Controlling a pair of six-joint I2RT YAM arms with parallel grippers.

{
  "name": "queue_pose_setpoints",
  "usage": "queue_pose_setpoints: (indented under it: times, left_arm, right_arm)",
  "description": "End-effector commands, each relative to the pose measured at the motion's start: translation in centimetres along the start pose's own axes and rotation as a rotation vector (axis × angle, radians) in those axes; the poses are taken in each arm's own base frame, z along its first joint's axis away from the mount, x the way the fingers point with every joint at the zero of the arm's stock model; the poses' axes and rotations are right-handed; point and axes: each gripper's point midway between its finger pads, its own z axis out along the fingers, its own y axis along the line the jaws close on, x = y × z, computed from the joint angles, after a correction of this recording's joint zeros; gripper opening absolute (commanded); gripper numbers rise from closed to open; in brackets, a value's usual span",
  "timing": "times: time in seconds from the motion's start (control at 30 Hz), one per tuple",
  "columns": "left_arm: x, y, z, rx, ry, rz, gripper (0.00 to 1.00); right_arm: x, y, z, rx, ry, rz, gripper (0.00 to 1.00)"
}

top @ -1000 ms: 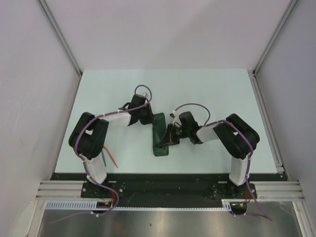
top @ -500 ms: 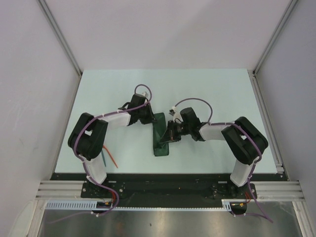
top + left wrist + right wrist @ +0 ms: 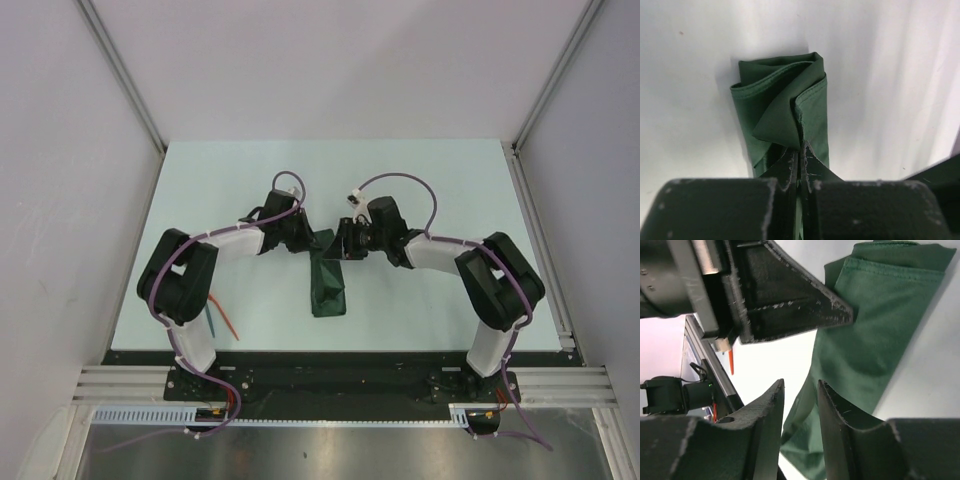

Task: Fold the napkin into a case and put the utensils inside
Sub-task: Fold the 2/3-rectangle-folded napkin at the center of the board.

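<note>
The pale, smooth desk (image 3: 420,190) carries the dark green napkin (image 3: 328,285), a soft woven cloth folded into a long narrow strip near the middle, its far end bunched in loose layered folds. The left end effector (image 3: 800,150), made of scuffed black wedges, is pinched tight on a corner of that cloth. The right end effector (image 3: 799,400) sits just beside it, its fingers parted by a narrow gap above the cloth. The utensils (image 3: 222,322), thin orange-red and teal sticks, lie by the left arm's base, well apart from the napkin.

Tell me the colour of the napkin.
The napkin is plain dark green; left wrist view shows it best.
</note>
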Motion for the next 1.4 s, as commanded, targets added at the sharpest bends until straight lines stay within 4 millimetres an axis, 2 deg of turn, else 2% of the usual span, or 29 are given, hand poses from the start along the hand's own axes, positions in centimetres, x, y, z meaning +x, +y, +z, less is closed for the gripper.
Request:
queue_pose_setpoints:
  times: [0.0,0.1,0.33,0.47,0.63,0.8,0.9,0.93,1.07,1.27,1.37]
  left_arm:
    - [-0.9,-3.1,-1.4,0.11,-0.001,-0.04,0.0]
    - [-0.7,-3.0,-1.3,0.115,0.005,-0.035,0.0]
    - [-0.5,-3.3,-1.2,0.116,0.03,-0.08,0.0]
    - [-0.4,-3.3,-1.2,0.114,0.038,-0.117,0.0]
    - [-0.5,-3.1,-0.9,0.105,0.038,-0.144,0.01]
    - [-0.9,-2.9,-0.5,0.089,0.04,-0.137,0.15]
    - [-1.4,-2.9,-0.4,0.081,0.038,-0.108,0.29]
    - [-1.6,-2.7,-0.4,0.07,0.036,-0.089,0.36]
    - [-2.2,-1.8,-0.4,0.006,0.033,-0.05,0.44]
    - [-4.0,-1.0,-0.8,-0.084,0.004,0.042,0.5]
    - [-3.8,-0.1,-0.7,-0.13,0.028,0.07,0.54]
  right_arm:
    - [-2.8,-0.2,0.8,-0.03,-0.095,-0.032,0.38]
    - [-3.8,-0.3,0.6,-0.032,-0.126,-0.009,0.38]
    - [-2.1,-1.2,1.9,-0.018,-0.084,-0.108,0.42]
    - [-2.1,-1.1,2.7,-0.006,-0.089,-0.152,0.45]
    - [-2.3,-2.3,3.8,0.058,-0.09,-0.157,0.45]
    - [-1.3,-4.0,4.4,0.093,-0.077,-0.14,0.41]
    - [-0.8,-4.5,4.5,0.092,-0.069,-0.139,0.4]
    - [-0.8,-4.4,4.5,0.087,-0.065,-0.14,0.4]
    - [-0.7,-4.4,4.6,0.078,-0.061,-0.141,0.38]
    - [-1.0,-4.1,4.4,0.055,-0.069,-0.132,0.36]
    - [-1.3,-3.9,4.2,0.046,-0.081,-0.128,0.35]
